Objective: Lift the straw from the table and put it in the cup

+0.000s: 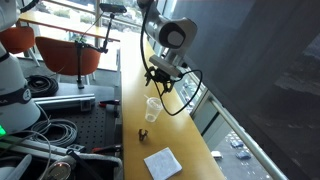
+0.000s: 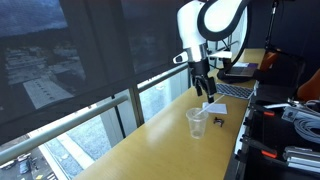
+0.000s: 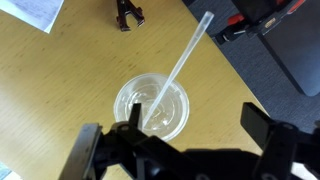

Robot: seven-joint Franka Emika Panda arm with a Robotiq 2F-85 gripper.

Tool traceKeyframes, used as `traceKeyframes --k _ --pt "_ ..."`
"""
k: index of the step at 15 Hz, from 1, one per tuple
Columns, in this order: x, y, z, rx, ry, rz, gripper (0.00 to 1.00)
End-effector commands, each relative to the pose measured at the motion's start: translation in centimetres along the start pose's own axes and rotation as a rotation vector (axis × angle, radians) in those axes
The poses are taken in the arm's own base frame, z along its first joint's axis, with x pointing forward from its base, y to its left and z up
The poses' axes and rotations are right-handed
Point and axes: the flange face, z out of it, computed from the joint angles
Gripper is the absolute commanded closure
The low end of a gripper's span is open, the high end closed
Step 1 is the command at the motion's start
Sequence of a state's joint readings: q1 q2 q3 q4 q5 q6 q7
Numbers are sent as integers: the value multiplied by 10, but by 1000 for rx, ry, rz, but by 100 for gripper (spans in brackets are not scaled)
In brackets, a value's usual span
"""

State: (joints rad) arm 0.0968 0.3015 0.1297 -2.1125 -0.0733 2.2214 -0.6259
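Observation:
The clear plastic cup (image 3: 152, 105) stands upright on the wooden table; it also shows in both exterior views (image 1: 152, 108) (image 2: 197, 122). The thin pale straw (image 3: 185, 60) stands with its lower end inside the cup, leaning on the rim and sticking out slantwise. My gripper (image 3: 172, 140) hangs above the cup, a little to one side, open and empty. It also shows in both exterior views (image 1: 160, 82) (image 2: 205, 90). It touches neither the straw nor the cup.
A white square napkin (image 1: 162, 162) (image 2: 213, 108) (image 3: 35, 12) and a small dark lump (image 1: 142, 133) (image 2: 220, 122) (image 3: 128, 14) lie on the table near the cup. The wooden table (image 3: 70, 70) is narrow, with a window railing on one side and equipment with cables (image 1: 50, 135) on the other.

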Motion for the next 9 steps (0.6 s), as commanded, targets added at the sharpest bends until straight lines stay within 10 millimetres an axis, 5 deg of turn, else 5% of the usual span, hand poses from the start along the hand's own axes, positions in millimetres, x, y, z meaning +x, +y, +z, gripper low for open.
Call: traceKeyframes --k 1,9 --pt "-3 -2 3 28 -35 -152 0" --pt "-19 5 -3 14 -77 -399 0"
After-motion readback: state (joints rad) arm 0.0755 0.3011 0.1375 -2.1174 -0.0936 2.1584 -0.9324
